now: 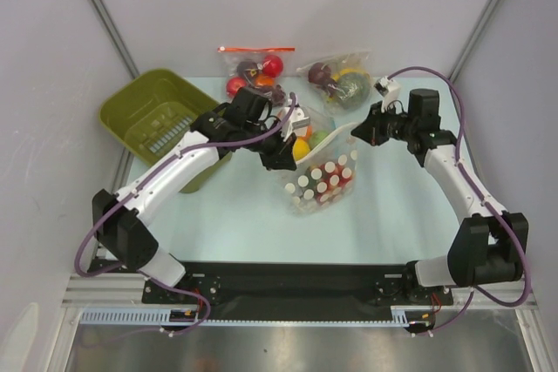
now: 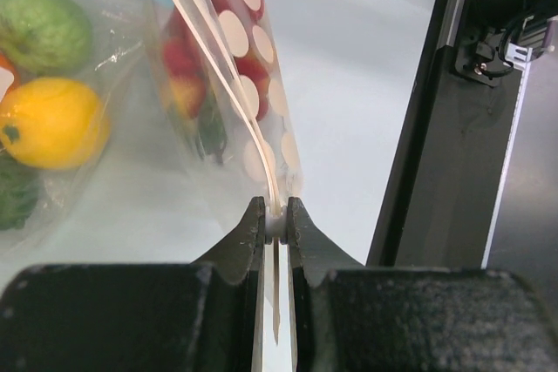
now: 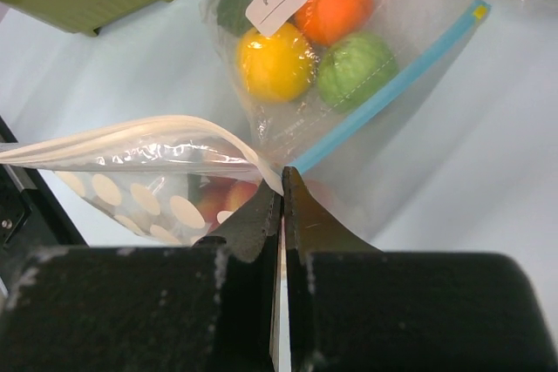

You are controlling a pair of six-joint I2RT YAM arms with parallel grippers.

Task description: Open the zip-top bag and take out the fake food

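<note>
The zip-top bag (image 1: 321, 182), clear with whitish round marks, hangs between my two grippers above the table. Small red and dark green fake food pieces (image 1: 331, 177) lie inside it. My left gripper (image 1: 286, 159) is shut on the bag's left top edge; in the left wrist view the white zip strip (image 2: 275, 226) is pinched between the jaws and the bag (image 2: 228, 84) stretches away. My right gripper (image 1: 359, 131) is shut on the bag's right top edge; in the right wrist view (image 3: 281, 187) the white rim (image 3: 148, 132) runs left from the jaws.
A clear bag of big round fruit with a blue zip (image 3: 305, 50) lies just behind the held bag. A bag with a red zip strip (image 1: 255, 71) and another fruit bag (image 1: 340, 77) lie at the back. An olive green bin (image 1: 157, 115) stands at the left.
</note>
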